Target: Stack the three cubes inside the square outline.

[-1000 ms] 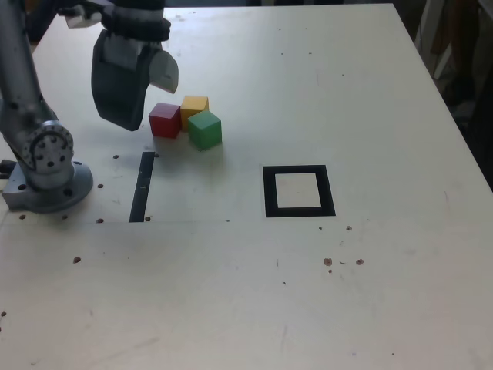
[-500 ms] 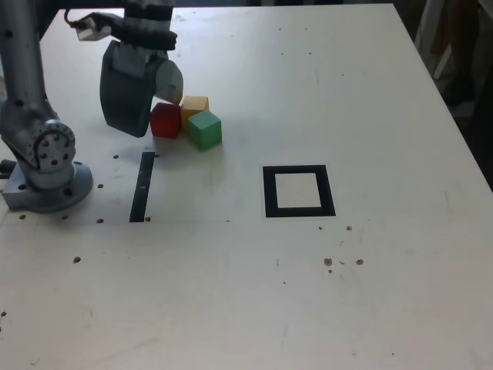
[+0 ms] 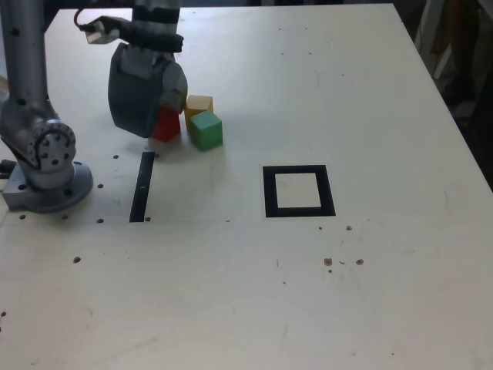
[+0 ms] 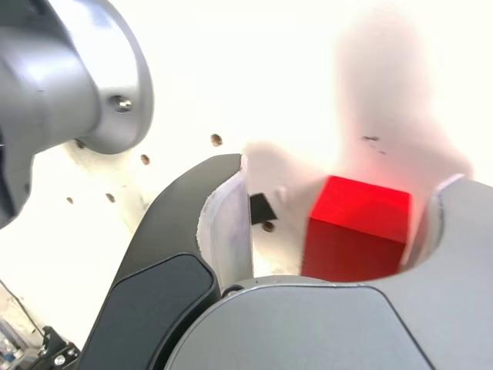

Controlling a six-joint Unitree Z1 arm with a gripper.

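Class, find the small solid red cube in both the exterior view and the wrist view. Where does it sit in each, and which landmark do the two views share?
Exterior view: small solid red cube, partly behind the grey gripper, beside the yellow cube.
Wrist view: red cube between the jaws, which have not closed on it.
Shared landmark: narrow black strip.

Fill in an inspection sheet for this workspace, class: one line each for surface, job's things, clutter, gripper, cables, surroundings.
Surface: pale table, speckled with small dark marks.
Job's things: red cube between the jaws; yellow cube and green cube beside it; square outline holds no cube.
Clutter: narrow black strip.
Gripper: gripper down around the red cube, jaws apart.
Cables: one looping at the wrist.
Surroundings: dark, indistinct.
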